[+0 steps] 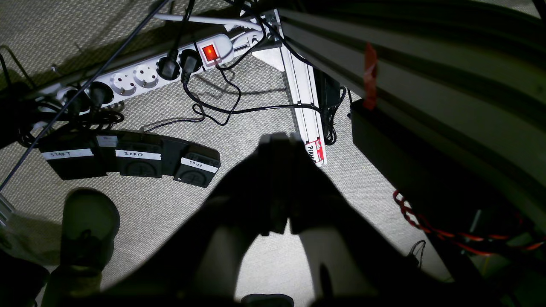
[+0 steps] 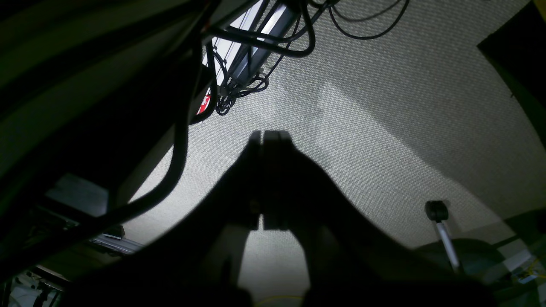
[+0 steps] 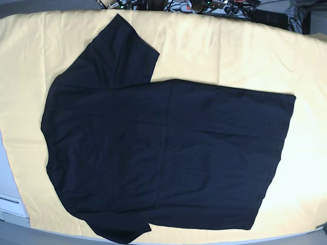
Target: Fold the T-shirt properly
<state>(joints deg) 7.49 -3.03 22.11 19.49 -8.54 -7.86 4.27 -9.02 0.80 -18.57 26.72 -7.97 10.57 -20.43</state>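
Left gripper [image 1: 279,140]: pointing down at the grey carpet [image 1: 179,213] beside the table, fingers pressing together, holding nothing.
Right gripper [image 2: 271,138]: likewise hanging over carpet, fingers closing flat on each other, empty.
T-shirt [image 3: 163,158]: lying spread flat on the yellow cloth [image 3: 214,51], sleeves toward the base view's left.
Nearby: power strip [image 1: 140,72] and foot pedals [image 1: 128,160] sitting on the floor.

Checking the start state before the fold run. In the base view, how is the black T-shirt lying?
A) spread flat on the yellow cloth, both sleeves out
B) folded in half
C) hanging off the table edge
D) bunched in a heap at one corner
A: the T-shirt lies spread out flat on the yellow cloth, one sleeve out toward the top of the picture and one at the bottom, with no fold made.
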